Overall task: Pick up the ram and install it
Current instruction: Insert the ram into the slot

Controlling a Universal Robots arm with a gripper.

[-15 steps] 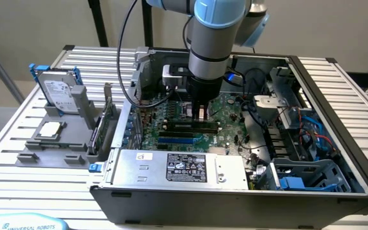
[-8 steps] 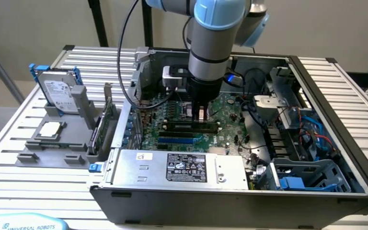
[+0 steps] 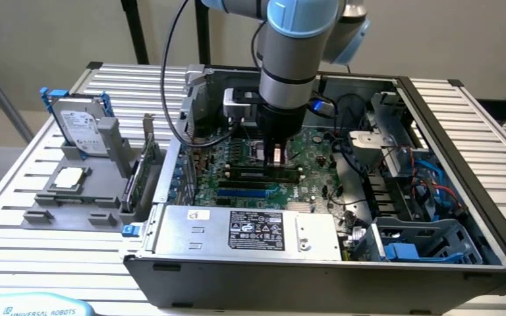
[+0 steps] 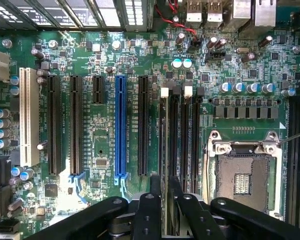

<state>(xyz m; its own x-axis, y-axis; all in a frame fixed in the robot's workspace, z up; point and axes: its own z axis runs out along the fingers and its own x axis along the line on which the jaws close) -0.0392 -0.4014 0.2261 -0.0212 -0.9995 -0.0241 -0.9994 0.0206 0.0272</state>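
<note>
- The black 2-fingered tool (image 4: 162, 197) hangs low inside the open grey steel computer case (image 3: 464, 164), directly over the green motherboard (image 4: 105, 140) and its bank of black memory slots (image 4: 185, 135).
- The ram (image 4: 163, 150), a long, narrow, thin green circuit-board stick, stands on edge in the slot with the white latch, seen edge-on in the wrist view; in the exterior view it lies just below the arm's tip at (image 3: 262, 174).
- The tool's 2 fingers straddle the stick's upper edge at mid-length. I cannot tell whether they clamp it or stand slightly off it.
- Whether the stick is fully seated and latched cannot be judged either.
- Handling, as I judge it: light and stiff along its length, but thin and fragile, with bare chips on its faces. The sound hold is across the 2 flat faces at mid-length near the top edge, kept upright so it enters the slot squarely.
</note>
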